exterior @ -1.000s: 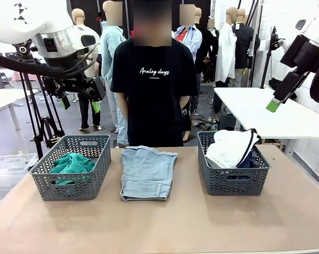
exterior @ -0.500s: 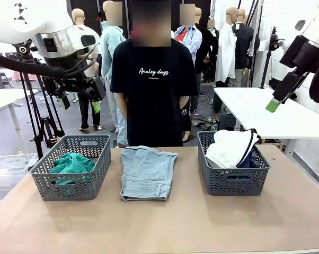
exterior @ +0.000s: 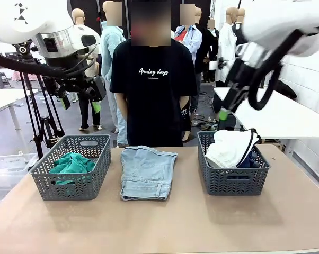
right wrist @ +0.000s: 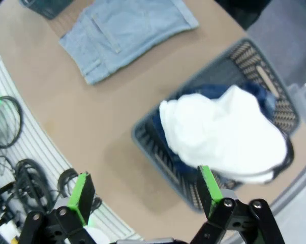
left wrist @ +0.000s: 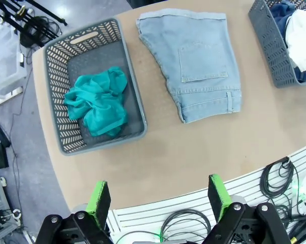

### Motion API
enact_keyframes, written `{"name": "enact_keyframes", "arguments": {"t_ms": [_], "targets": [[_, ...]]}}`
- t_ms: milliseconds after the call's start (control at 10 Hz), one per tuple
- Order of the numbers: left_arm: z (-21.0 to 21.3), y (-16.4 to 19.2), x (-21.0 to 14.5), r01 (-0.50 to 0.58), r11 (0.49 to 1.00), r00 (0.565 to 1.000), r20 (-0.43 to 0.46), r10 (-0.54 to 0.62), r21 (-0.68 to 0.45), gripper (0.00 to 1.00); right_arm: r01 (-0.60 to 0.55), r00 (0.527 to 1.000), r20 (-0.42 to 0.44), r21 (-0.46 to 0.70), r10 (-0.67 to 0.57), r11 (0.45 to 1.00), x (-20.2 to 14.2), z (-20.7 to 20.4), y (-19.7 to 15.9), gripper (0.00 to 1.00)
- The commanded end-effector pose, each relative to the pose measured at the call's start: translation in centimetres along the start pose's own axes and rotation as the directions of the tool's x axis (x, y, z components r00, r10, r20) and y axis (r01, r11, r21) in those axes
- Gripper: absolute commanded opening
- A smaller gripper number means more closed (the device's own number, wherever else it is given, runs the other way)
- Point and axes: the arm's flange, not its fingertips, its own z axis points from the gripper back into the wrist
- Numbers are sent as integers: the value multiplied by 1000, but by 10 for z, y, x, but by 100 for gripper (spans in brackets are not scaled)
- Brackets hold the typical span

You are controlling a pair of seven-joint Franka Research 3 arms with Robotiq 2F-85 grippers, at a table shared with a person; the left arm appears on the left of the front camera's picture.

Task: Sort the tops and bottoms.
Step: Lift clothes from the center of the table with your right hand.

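The teal-green top (exterior: pixel 72 164) (left wrist: pixel 97 104) lies crumpled in the left grey basket (exterior: pixel 69 186) (left wrist: pixel 136 96). Light blue denim shorts (exterior: pixel 147 172) (left wrist: pixel 199 63) (right wrist: pixel 125 33) lie flat on the table between the baskets. White shorts with black trim (exterior: pixel 231 148) (right wrist: pixel 224 134) sit on top of dark blue jeans (exterior: pixel 248 161) (right wrist: pixel 265 99) in the right basket (exterior: pixel 233 182) (right wrist: pixel 158 152). My left gripper (exterior: pixel 81 103) (left wrist: pixel 158 197) hangs open high above the left basket. Open and holding nothing, my right gripper (exterior: pixel 222 114) (right wrist: pixel 145 189) hovers above the right basket's near-left side.
A person in a black T-shirt (exterior: pixel 154 79) stands at the table's far edge behind the denim shorts, hands out of sight. The front half of the brown table (exterior: pixel 165 222) is bare. A white table (exterior: pixel 276 114) stands behind on the right.
My right arm has swung in from the far right toward the middle and now hangs over the right basket. The left arm and the clothes have not moved.
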Motion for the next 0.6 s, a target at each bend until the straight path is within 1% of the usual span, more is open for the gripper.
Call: {"name": "enact_keyframes", "arguments": {"t_ms": [0,100,200,300,400,500], "targets": [[2,2,0,-3,1000,1000,-4,3,0,100,6,1000,-9,-25,-6,1000,33,-12,-1,100],[2,2,0,-3,1000,1000,-4,3,0,100,10,999,-35,-46,-11,999,42,-30,-3,100],[2,2,0,-3,1000,1000,-4,3,0,100,18,998,-62,-22,-20,1000,49,-50,-10,100],[2,2,0,-3,1000,1000,-4,3,0,100,31,998,-57,21,-29,999,56,-75,-16,100],[2,2,0,-3,1000,1000,-4,3,0,100,17,996,-86,38,-13,999,59,-90,-18,100],[2,2,0,-3,1000,1000,-4,3,0,100,4,989,-149,60,5,998,59,-87,-17,100]]}}
